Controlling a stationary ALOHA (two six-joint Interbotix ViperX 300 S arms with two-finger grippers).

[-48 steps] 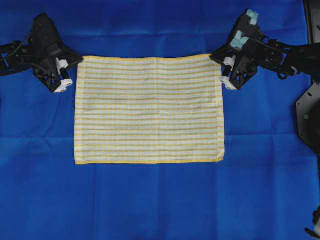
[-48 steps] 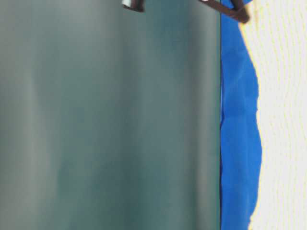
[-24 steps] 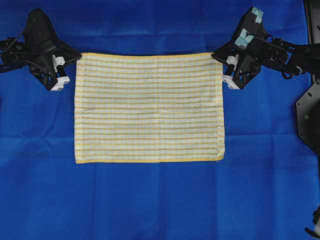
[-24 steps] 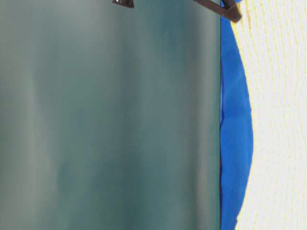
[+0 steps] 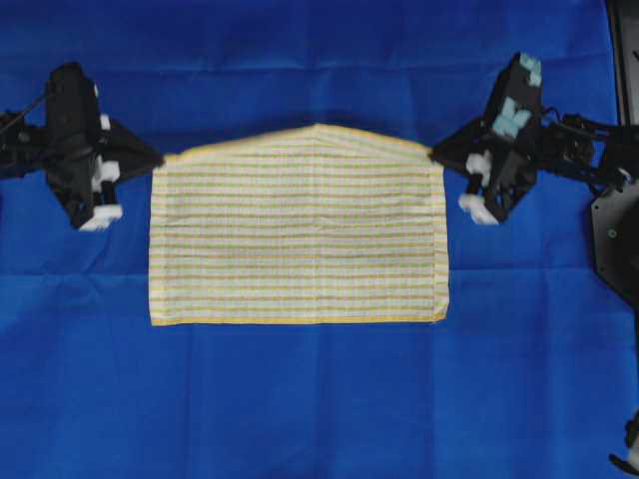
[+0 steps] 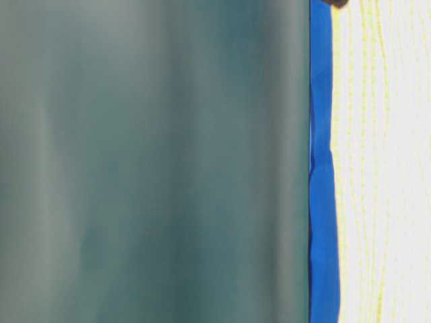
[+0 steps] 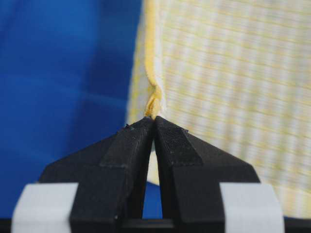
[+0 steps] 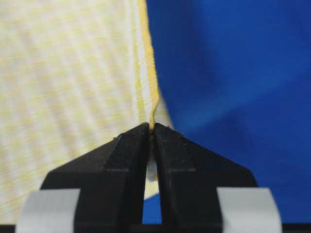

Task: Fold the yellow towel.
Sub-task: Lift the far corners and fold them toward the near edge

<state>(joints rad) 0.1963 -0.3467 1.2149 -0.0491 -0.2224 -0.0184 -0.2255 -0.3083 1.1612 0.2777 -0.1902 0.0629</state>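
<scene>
- The yellow towel (image 5: 298,244) is seen as white cloth crossed by fine yellow stripes, with solid yellow hems along its edges
- In the wrist views a faint yellow check is shown across the weave
- The blue cloth (image 5: 300,399) beneath it is rendered in plain, saturated blue, with no pattern
- The left hand (image 5: 160,158) and the right hand (image 5: 433,153) are coloured black, each with white blocks behind the fingers
- Pale teal patches are carried on the right arm (image 5: 514,110)
- A blurred dark green surface (image 6: 155,161) is shown in the table-level view
</scene>
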